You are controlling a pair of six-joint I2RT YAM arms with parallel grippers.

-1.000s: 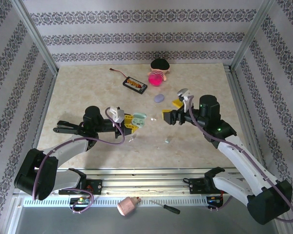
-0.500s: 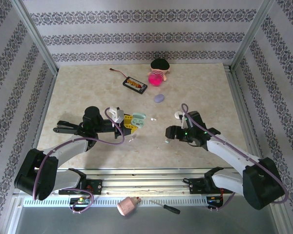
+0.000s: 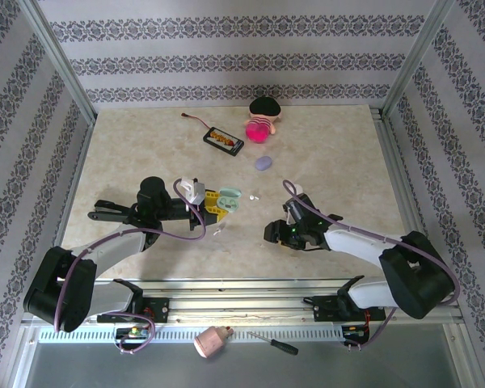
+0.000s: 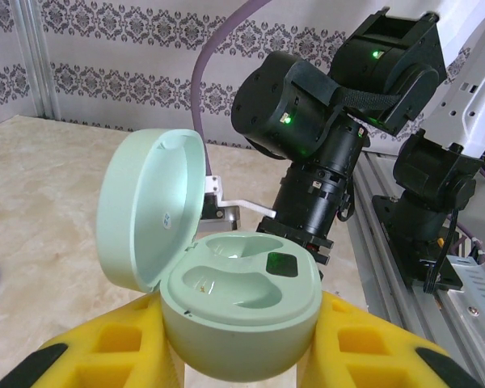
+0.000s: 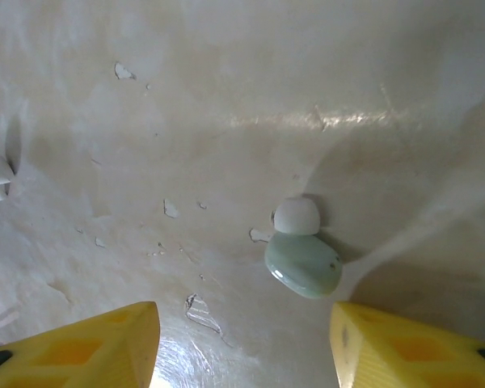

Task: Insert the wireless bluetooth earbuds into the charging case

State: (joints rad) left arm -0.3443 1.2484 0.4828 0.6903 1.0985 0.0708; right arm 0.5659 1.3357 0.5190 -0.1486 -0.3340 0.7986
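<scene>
1. Our left gripper (image 4: 238, 360) clamped the open case (image 4: 242, 295); its sockets looked empty.
2. Our right gripper (image 5: 242, 339) stood open; a green earbud (image 5: 304, 263) lay just ahead between its fingers, ungrasped.

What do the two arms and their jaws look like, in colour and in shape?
Both the left arm and the right arm have white links with black round joints and black wrists. A thin purple cable loops along each one. The jaws are blocky yellow with hollow cells. Small green lights glow on the right wrist.
</scene>
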